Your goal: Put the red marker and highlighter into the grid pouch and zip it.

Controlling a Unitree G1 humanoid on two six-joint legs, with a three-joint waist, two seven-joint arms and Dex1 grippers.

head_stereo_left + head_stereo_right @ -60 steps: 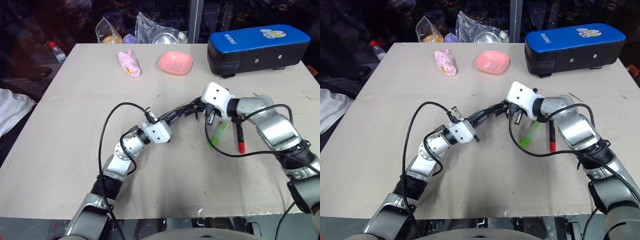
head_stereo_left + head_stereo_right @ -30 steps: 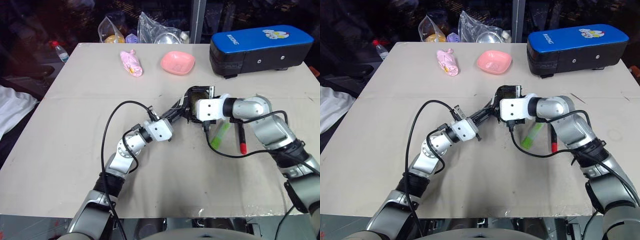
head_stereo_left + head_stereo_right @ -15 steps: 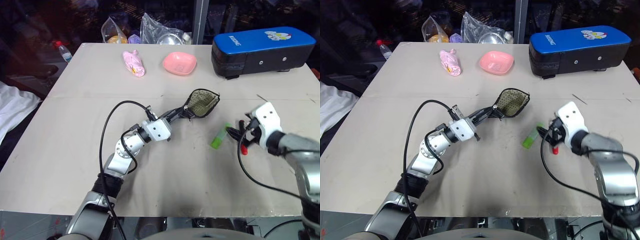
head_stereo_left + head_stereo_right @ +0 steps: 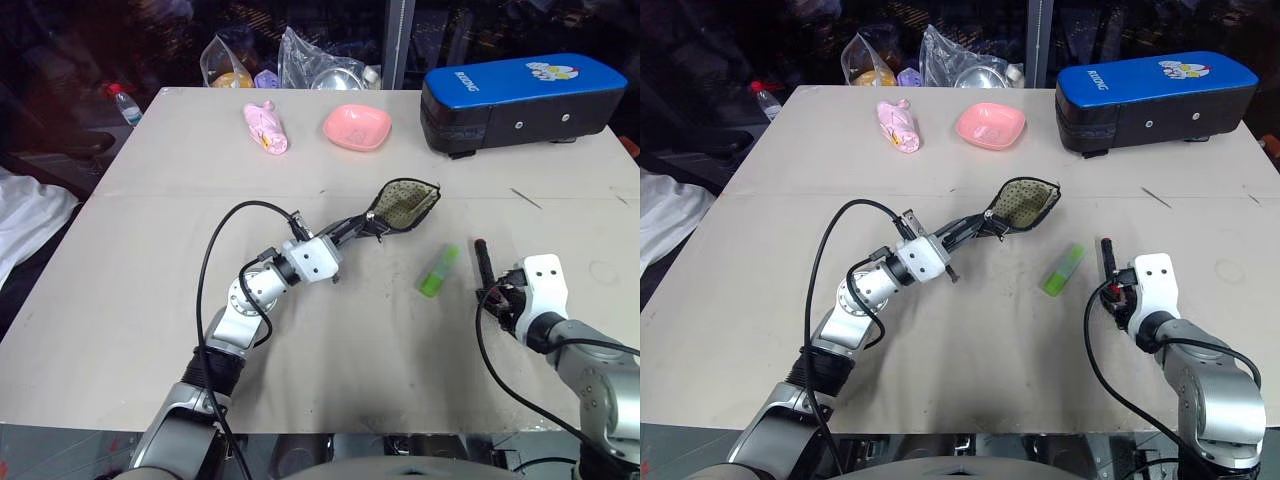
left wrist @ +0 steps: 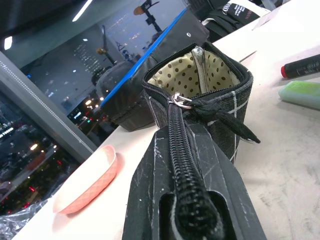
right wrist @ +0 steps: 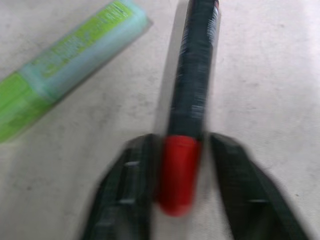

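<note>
At frame centre the left gripper (image 4: 362, 228) was clamped on the zipper end of the pouch (image 4: 405, 204), holding it open-mouthed. Lower right, the right gripper (image 6: 178, 197) straddled the marker (image 6: 190, 95) on the table (image 4: 150, 260); whether it gripped, I couldn't tell. The highlighter (image 4: 438, 271) lay just left of the marker.

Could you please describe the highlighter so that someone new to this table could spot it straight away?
On the beige table, look between the open grid pouch and the right gripper. The highlighter lies flat there: short, chunky, light green, unlike the slim red marker beside it.
</note>
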